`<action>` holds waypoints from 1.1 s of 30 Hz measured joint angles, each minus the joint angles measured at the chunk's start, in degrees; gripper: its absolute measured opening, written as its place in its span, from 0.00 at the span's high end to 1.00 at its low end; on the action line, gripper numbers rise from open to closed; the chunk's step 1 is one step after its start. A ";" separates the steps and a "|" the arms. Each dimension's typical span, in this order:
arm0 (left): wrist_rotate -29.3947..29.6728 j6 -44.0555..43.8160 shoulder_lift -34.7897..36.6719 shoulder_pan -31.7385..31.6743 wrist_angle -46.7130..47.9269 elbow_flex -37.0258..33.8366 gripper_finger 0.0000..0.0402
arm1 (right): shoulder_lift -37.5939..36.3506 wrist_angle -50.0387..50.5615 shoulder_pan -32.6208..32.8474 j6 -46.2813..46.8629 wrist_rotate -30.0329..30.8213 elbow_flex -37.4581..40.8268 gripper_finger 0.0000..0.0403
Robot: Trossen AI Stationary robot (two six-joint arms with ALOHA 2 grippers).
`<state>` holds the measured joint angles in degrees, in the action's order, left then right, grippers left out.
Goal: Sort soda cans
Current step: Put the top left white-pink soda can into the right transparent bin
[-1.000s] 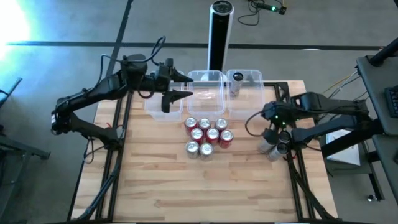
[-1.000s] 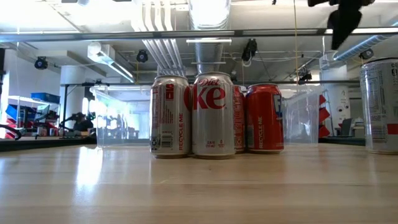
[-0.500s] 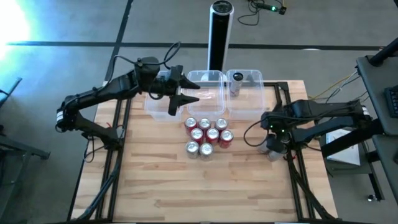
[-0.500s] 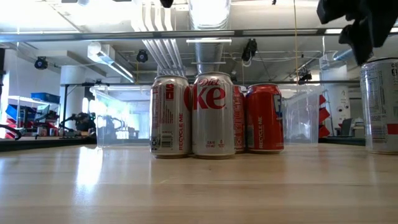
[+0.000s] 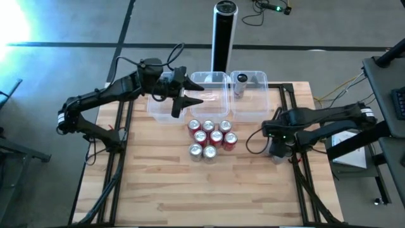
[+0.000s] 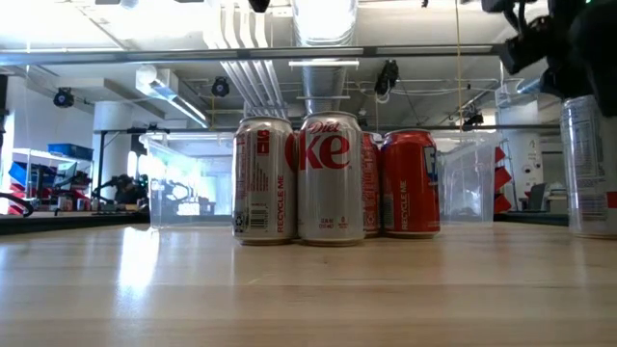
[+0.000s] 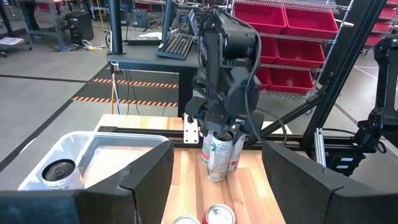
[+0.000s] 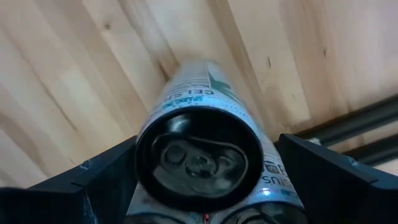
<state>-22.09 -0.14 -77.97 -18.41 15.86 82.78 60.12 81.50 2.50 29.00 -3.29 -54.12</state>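
Observation:
Several red and silver soda cans (image 5: 209, 136) stand upright in a cluster at the table's middle. A few tall pale cans (image 7: 217, 157) stand at the right edge. My right gripper (image 5: 278, 143) points down over them, open. Its fingers (image 8: 106, 183) stand on either side of one pale can's top (image 8: 199, 158) without touching it. One more can (image 5: 241, 82) stands in the far right tub (image 5: 253, 106). My left gripper (image 5: 180, 101) hovers open and empty above the left tub (image 5: 161, 111).
Three clear tubs line the far edge, the middle tub (image 5: 209, 95) between the other two. A tall black cylinder post (image 5: 223, 31) rises behind them. Bare wood lies toward the near edge (image 5: 202, 196).
My right gripper has come down, still open, until its fingers flank the top of a pale can at the right edge. My left gripper shifted a little toward the table's right above the tubs, then kept still.

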 joint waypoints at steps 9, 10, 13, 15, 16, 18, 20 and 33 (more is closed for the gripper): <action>0.00 0.00 0.00 0.00 0.00 0.00 0.42 | 1.21 -4.90 0.00 1.03 0.26 1.37 0.10; 0.00 -0.04 0.02 0.00 0.02 0.00 0.42 | 1.30 -5.00 0.00 1.03 0.26 1.37 0.10; 0.00 -0.33 0.01 0.00 0.02 0.00 0.42 | 1.81 -4.89 0.00 0.97 0.06 1.48 0.14; 0.00 -0.36 0.02 0.00 0.01 0.00 0.42 | 1.94 -4.56 0.00 0.95 -0.07 1.65 0.18; 0.00 -0.37 0.02 0.00 0.02 0.00 0.42 | 1.95 -4.47 0.00 0.88 -0.16 1.80 0.21; 0.00 -0.37 0.02 0.00 0.02 0.00 0.42 | 2.03 -4.25 0.00 0.57 -0.17 2.00 0.25; 0.00 -0.37 0.02 0.00 0.02 0.00 0.42 | 1.97 -4.35 0.00 0.58 -0.26 2.15 0.29; 0.02 -0.17 0.17 -0.17 0.02 0.00 0.42 | 5.41 -1.35 -1.11 0.18 -4.69 -6.84 0.38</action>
<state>-22.06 -0.31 -77.80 -18.59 15.87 82.78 65.53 80.15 1.39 29.17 -7.98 -60.97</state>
